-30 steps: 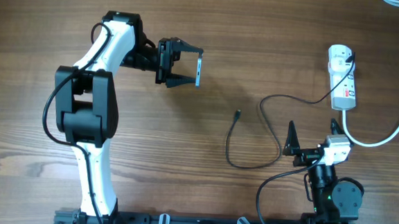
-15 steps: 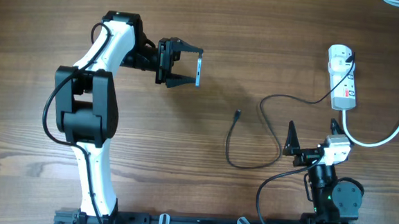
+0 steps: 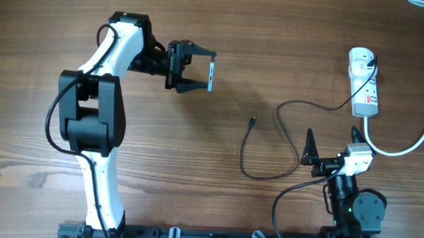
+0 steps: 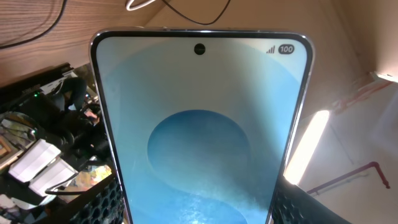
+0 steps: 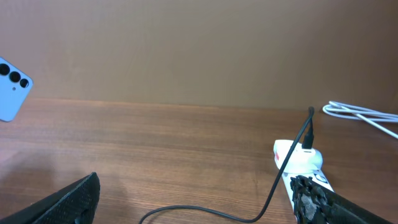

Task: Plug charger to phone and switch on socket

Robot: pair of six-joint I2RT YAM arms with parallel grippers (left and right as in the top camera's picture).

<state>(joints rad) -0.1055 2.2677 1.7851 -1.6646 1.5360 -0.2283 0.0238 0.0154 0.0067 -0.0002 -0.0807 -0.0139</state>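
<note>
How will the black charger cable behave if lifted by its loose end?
Likely floppy: the cable lies in loose curves, so it should sag and trail. Probably light, being thin. Its far end sits in the socket, so pulling may tug that.

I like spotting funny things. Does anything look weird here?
The phone is off the table, held up on its edge in the left gripper, screen lit. The charger lies loose there, its tip not plugged in. Nothing spilled or broken.
</note>
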